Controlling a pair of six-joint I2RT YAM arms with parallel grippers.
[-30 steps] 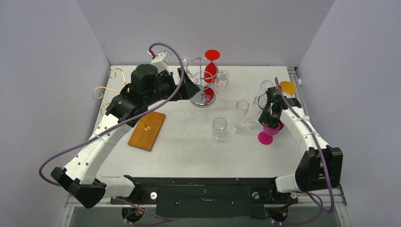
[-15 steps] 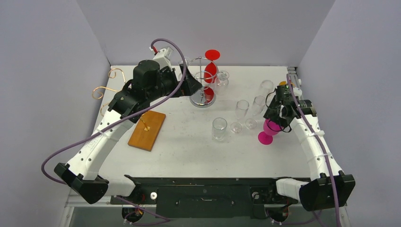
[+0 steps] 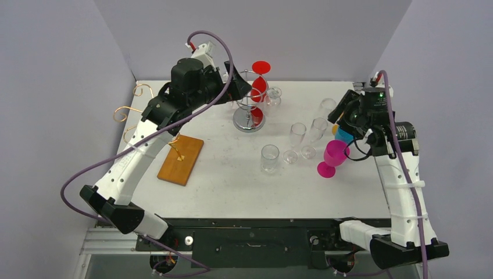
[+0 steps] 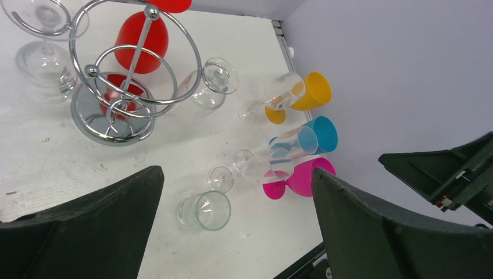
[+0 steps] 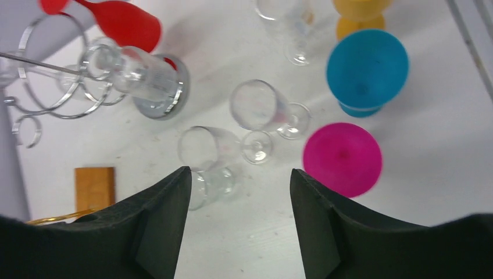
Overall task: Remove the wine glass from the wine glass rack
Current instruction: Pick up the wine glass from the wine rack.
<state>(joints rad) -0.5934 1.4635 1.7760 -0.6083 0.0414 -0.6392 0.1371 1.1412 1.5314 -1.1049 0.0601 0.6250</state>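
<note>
A red wine glass (image 4: 142, 40) hung upside down on the wine glass rack (image 4: 110, 125), bowl pointing down among the wire rings and flat round foot up at the top. It looked opaque and glossy, with a smooth tapered bowl. Its red reflection showed in the rack's base, and a clear stemmed glass (image 4: 49, 35) hung from a ring on the other side. Another clear glass (image 4: 212, 87) was just beside the rack; whether it hung from it could not be told.

The rack was thin chrome wire, a central post and looped rings tipped with small balls, on a round mirror-bright disc. It stood toward the far middle of the white, lightly scuffed counter (image 3: 232, 186).

The left fingers (image 4: 93, 226), broad dark wedges, were spread wide with nothing between them, near the rack but apart from it. The right fingers (image 5: 160, 226) were also apart and empty, above the group at the right side: a pink goblet (image 5: 343, 158), a blue one (image 5: 366, 70) and a yellow one (image 5: 357, 11), all opaque, with three clear flutes (image 5: 258, 107) and a clear tumbler (image 3: 270, 158) nearby.

A flat orange-brown wooden board (image 3: 181, 160) lay at the left, and curled copper-coloured wire hooks (image 3: 131, 107) sat at the counter's left edge
</note>
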